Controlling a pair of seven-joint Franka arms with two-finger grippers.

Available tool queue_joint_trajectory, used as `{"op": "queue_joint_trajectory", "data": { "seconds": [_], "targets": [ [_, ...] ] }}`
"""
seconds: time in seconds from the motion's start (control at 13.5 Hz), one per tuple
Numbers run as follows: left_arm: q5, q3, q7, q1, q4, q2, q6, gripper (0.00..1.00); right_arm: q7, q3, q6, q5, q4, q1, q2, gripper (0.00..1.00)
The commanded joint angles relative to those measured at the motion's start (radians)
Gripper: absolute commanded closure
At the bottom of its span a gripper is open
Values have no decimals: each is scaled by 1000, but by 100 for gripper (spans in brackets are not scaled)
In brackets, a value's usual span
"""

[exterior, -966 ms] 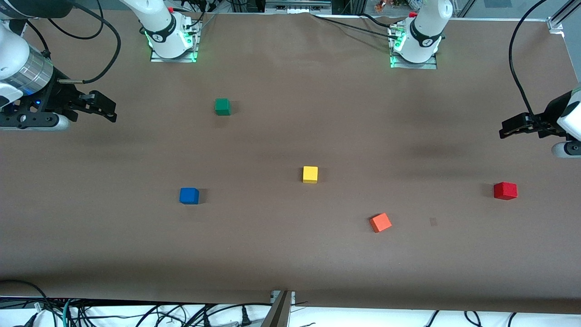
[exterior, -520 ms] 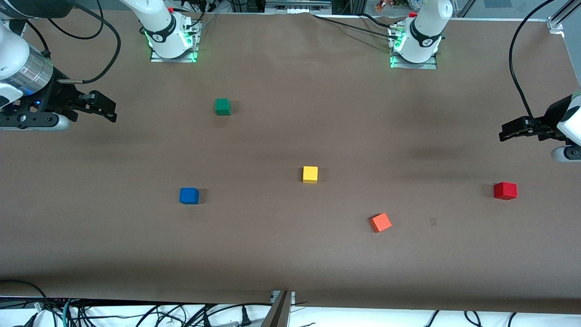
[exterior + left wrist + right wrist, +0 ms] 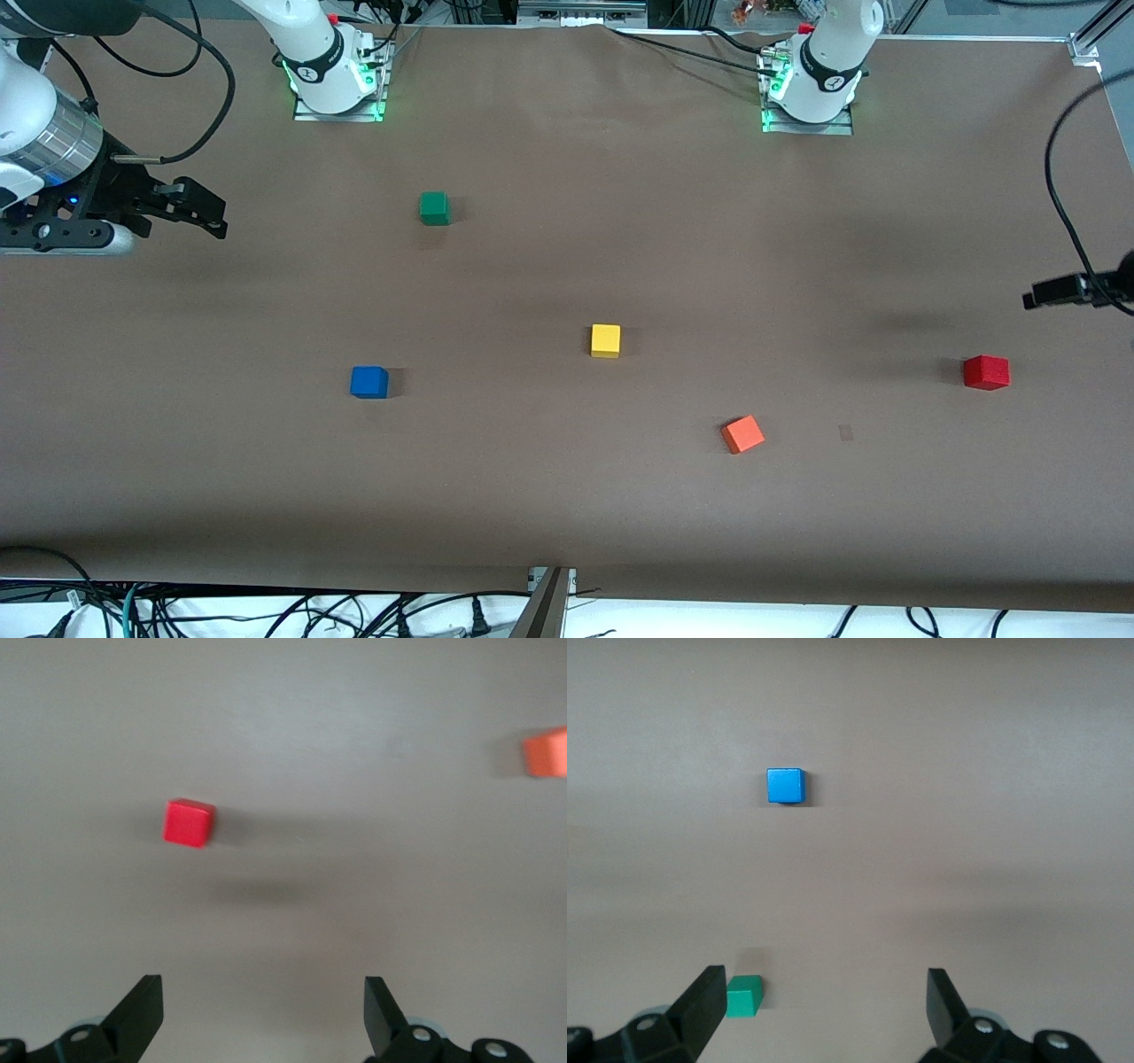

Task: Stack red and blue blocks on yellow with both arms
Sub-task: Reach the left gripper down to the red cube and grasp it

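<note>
Both grippers hang spread wide and empty: left gripper point(image 3: 261, 1014) above red point(image 3: 986, 372), right gripper point(image 3: 819, 1014) well off yellow point(image 3: 605, 340).

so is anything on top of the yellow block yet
No. The yellow block has a bare top; its underside cannot be seen against the table. The red block and blue block sit apart on the table, neither one held.

The left gripper point(image 3: 1036, 297) is mostly cut off at the front view's edge. The orange cube point(image 3: 547, 753) is clipped and blurred in the left wrist view.
</note>
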Motion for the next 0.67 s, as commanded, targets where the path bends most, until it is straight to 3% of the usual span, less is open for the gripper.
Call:
{"op": "queue_joint_trajectory", "data": {
  "seconds": [0.0,0.22,0.45,0.59],
  "targets": [
    [24,-9,67,29,41,130,81,0,9,10,-25,-4,32,-12,13,0],
    [47,-9,163,52,-38,213,261,0,9,10,-23,-4,32,-12,15,0],
    [49,-9,225,58,-164,219,475,0,4,10,-19,-4,32,-14,15,0],
    [53,-9,315,96,-172,259,540,0,1,10,-17,-6,32,-12,15,0]
  ]
}}
